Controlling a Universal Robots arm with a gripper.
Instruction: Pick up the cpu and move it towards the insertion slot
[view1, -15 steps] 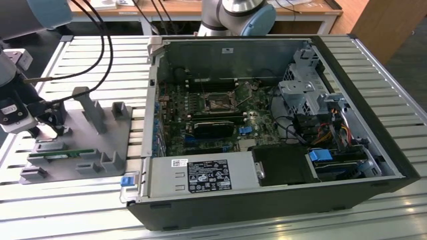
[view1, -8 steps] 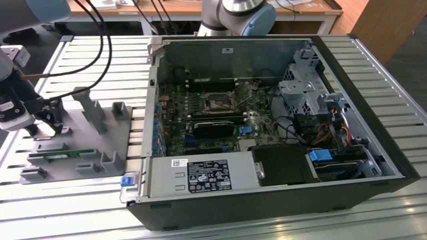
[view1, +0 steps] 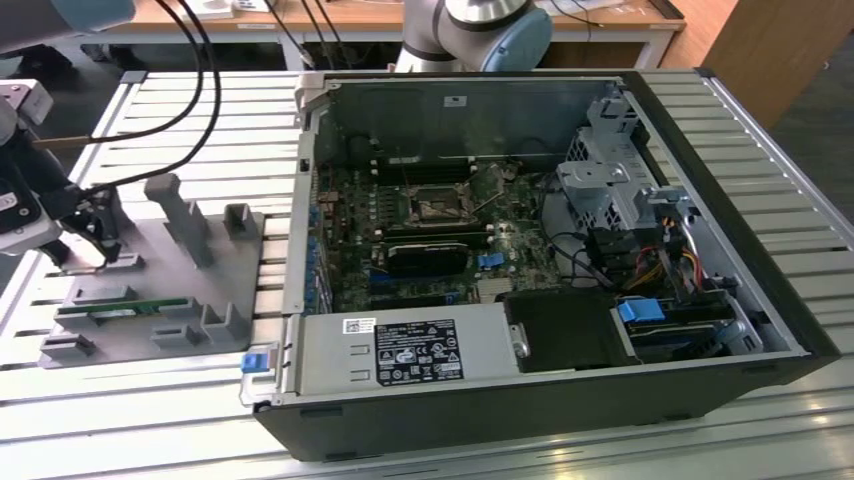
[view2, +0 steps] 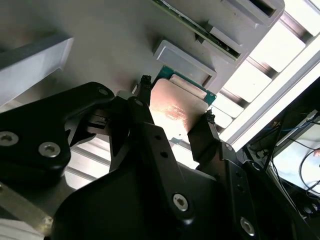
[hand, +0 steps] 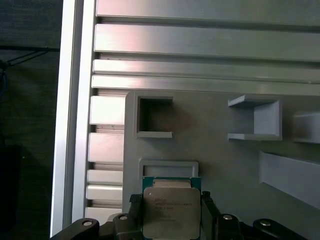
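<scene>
The cpu (view2: 176, 111) (hand: 171, 212) is a flat square chip with a silvery top and a thin green rim. It is held just above the grey fixture plate (hand: 225, 165) beside a small grey stop. My gripper (view2: 176, 99) (hand: 170, 200) has one black finger on each of two opposite edges and is shut on the cpu. In the exterior view the gripper (view1: 83, 250) is low over the plate at that view's left. The insertion slot (view1: 437, 207), a dark square socket in a shiny bracket, sits on the motherboard inside the open computer case.
The grey fixture plate (view1: 174, 300) carries upright posts (view1: 180, 215) and a green memory stick (view1: 127, 310). The case wall (view1: 310, 200) stands between the plate and the motherboard. A black rectangular block (view1: 427, 255) lies near the socket. Cables (view1: 200, 90) hang above the slatted table (view1: 160, 400).
</scene>
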